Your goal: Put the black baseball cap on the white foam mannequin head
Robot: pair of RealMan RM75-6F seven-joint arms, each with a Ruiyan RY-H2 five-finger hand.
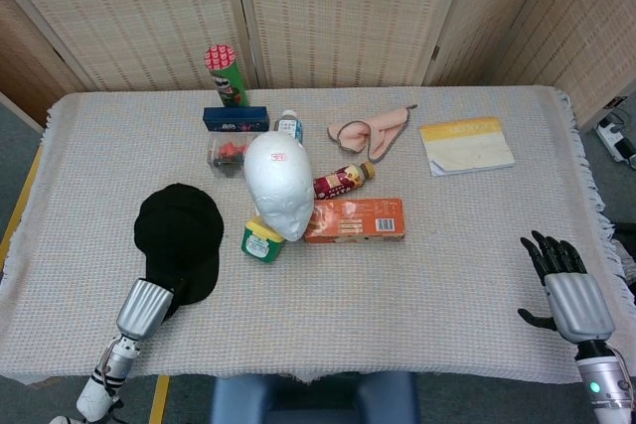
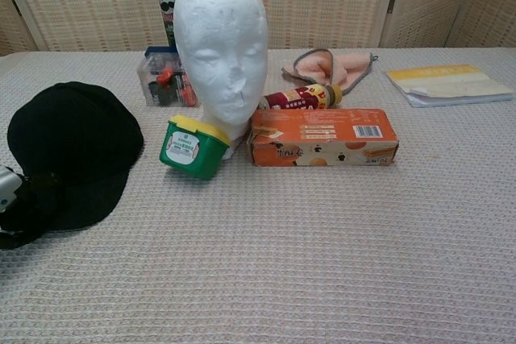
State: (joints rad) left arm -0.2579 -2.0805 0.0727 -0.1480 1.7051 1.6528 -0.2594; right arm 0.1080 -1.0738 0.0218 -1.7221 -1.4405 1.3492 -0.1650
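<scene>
At table's near-left, left robot hand (image 1: 142, 306) seemingly grips black cap (image 1: 180, 238).

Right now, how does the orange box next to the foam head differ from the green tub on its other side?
The orange box is long, flat-sided and lies lengthwise; the green tub is short, squat and tilted. The orange box is orange all over with a barcode label, while the green tub has a yellow lid and a white label. Both sit on the table right beside the white foam mannequin head.
</scene>
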